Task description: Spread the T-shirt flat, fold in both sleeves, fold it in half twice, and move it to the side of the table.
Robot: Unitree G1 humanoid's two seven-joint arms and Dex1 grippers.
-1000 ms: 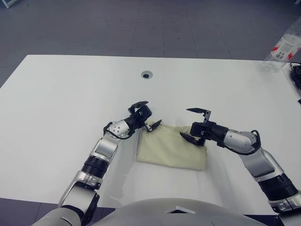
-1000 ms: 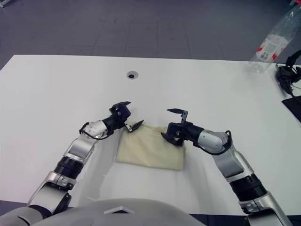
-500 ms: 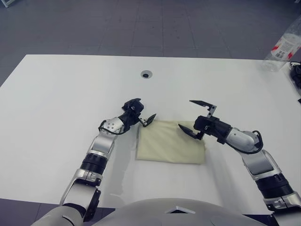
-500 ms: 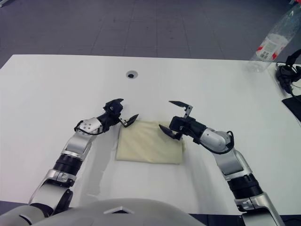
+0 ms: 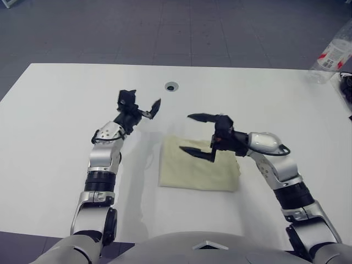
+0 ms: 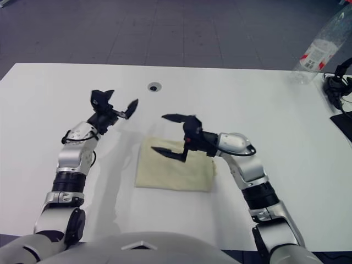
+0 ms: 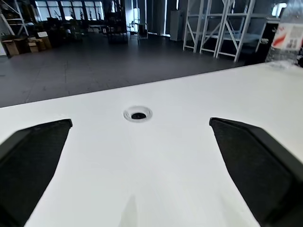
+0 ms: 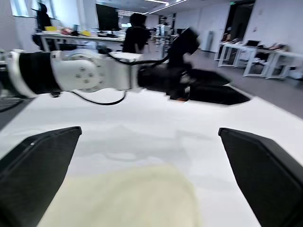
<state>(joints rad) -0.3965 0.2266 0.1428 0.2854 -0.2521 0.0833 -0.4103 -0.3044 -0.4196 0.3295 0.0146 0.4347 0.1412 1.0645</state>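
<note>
Since 1 s ago both arms have come off the cloth. L gripper [image 5: 142,102] has gone from the T-shirt's upper-left corner up and out to just left of frame centre in the head view, and R gripper [image 5: 186,133] has swung from the upper-right corner in over the cloth's top edge, pointing toward frame left. T-shirt [image 5: 198,173] looks unshifted vs 0.5 s ago: a pale yellow folded rectangle lying flat on the white table [image 5: 66,93], a bit below and right of frame centre, well in from every table edge. L gripper is raised above bare tabletop, apart from the cloth, fingers spread wide w/ nothing between them. The L wrist cam confirms this, w/ both dark fingers [image 7: 33,156] far apart and white tabletop between. The cable hole [image 5: 171,86] sits just beyond it, toward upper centre. R gripper hangs over the T-shirt's upper-left part, jaws gaping, both fingers level, well above the fabric. Neither tip touches. It holds nothing. The R wrist cam has the cloth [image 8: 123,198] between its spread fingers [image 8: 38,161], w/ the L arm farther off. A clear plastic bottle [image 5: 333,55] stands at upper right, by the table's far corner.
</note>
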